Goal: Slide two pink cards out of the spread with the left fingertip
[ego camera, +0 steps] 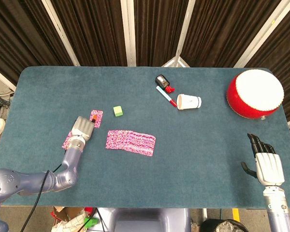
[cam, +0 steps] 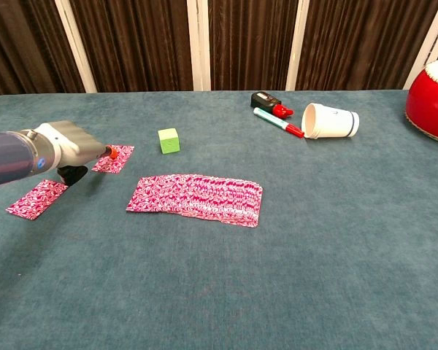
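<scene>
A spread of pink patterned cards (ego camera: 130,141) (cam: 196,197) lies in a row near the table's middle. Two single pink cards lie apart to its left: one (ego camera: 96,118) (cam: 114,159) further back, the other (ego camera: 66,141) (cam: 36,198) nearer the front edge, partly hidden by my arm in the head view. My left hand (ego camera: 82,128) (cam: 67,148) reaches over them, an orange-tipped finger (cam: 112,152) touching the further card; the other fingers look curled in. My right hand (ego camera: 264,160) rests open at the front right, holding nothing.
A small green cube (ego camera: 118,111) (cam: 168,140) stands behind the spread. Further back lie a red-capped marker (ego camera: 166,96) (cam: 277,122), a black device (ego camera: 162,81), and a white paper cup (ego camera: 189,101) (cam: 330,121) on its side. A red drum (ego camera: 254,93) sits back right.
</scene>
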{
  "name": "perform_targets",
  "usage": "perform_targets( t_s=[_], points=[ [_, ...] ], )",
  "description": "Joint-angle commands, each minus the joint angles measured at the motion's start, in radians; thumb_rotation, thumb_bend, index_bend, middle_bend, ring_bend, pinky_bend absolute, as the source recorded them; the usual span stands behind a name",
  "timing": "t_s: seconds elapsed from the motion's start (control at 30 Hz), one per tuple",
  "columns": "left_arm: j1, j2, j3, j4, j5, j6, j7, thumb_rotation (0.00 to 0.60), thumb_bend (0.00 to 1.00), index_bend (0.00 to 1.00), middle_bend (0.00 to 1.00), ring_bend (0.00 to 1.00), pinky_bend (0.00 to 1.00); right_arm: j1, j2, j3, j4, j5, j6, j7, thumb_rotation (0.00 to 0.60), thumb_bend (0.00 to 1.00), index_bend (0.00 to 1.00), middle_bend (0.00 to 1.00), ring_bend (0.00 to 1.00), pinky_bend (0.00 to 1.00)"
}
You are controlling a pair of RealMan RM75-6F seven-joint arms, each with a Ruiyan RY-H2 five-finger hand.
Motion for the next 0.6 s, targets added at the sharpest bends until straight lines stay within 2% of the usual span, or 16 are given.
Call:
perform_targets(
  t_s=[0.03,0.33,0.47,0.6],
  points=[
    [-0.02,-0.036,-0.019,0.076,-0.035,-0.027,0.039,0.6,0.92,0.08,0.86,0.8,0.7,0.001,-0.002,0.001,0.003,0.005,-0.004,0.0,0.6,0.28,0.01,0.15,0.23,0.24],
    [-0.039,-0.105,-0.057,0.23,-0.07,-0.085,0.085,0.6,0.92,0.08,0.86,0.8,0.7,0.002,-0.006,0.005,0.013,0.021,-0.014,-0.007,0.6,0.28,0.01,0.15,0.23,0.24],
    [-0.042,-0.082,-0.078,0.184,-0.028,-0.06,0.067,0.6,0.91,0.08,0.86,0.8,0.7,0.003,-0.007,0.006,0.013,0.021,-0.015,-0.004,0.6,0.28,0.01,0.15,0.23,0.24],
    [-0.044,-0.015,-0.103,0.06,0.036,0.011,0.036,0.6,0.76,0.08,0.84,0.79,0.7,0.001,-0.004,0.002,0.007,0.01,-0.007,0.002,0.6,0.28,0.01,0.15,0.23,0.24]
  ],
)
